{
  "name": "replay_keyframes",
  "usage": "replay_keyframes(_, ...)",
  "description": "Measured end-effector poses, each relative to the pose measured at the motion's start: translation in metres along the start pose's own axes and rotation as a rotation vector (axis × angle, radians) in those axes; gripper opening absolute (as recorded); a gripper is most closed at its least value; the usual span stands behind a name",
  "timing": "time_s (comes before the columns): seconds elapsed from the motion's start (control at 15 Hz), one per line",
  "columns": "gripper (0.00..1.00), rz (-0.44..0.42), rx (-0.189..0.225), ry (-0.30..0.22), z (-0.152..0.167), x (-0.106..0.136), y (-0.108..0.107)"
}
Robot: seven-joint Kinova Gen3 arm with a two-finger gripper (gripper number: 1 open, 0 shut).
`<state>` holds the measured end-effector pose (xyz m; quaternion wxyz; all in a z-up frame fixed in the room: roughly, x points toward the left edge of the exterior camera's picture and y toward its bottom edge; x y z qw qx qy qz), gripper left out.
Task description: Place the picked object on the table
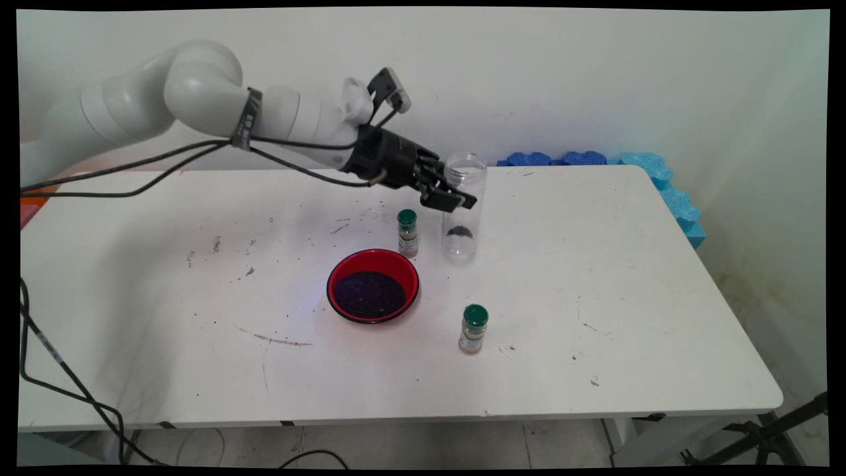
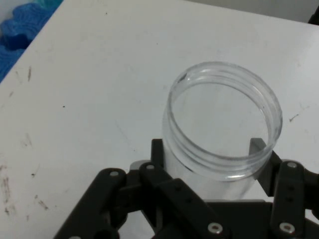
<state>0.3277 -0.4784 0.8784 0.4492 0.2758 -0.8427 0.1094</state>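
Nearest my camera on the white surface point(image 1: 661, 317) stands a small green-capped spice bottle point(image 1: 473, 329), upright, out toward the front and a little right of centre. Just behind it and to the left sits a red bowl point(image 1: 373, 285) filled with something dark and granular. Beyond the bowl's far right rim a second green-capped bottle point(image 1: 408, 233) stands upright, near the bowl; I cannot tell from here whether the two touch.

Just right of that second bottle is a tall clear plastic jar point(image 1: 462, 208), open at the top, upright, with a small dark clump low inside it. My tool point(image 1: 451, 199) is at the jar's upper part, reaching in from the left at a downward slant. In the hand view the jar point(image 2: 222, 134) sits between the two fingers point(image 2: 157, 152), one on each side of its wall just under the threaded rim, so the tool is clamped around the jar, or very nearly so; the contact itself is hidden by the clear wall.

At the far right corner, blue foam pieces point(image 1: 634, 165) lie along the wall and down the surface's right edge.
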Motion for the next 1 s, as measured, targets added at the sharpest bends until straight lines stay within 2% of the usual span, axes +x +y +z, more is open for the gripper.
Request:
replay_keyframes(0.8, 0.0, 0.007, 0.003, -0.007, 0.025, -0.023, -0.002)
replay_keyframes(0.87, 1.0, 0.008, 0.003, -0.006, 0.026, -0.023, -0.003)
replay_keyframes(1.0, 1.0, 0.017, 0.006, -0.003, 0.027, -0.025, -0.003)
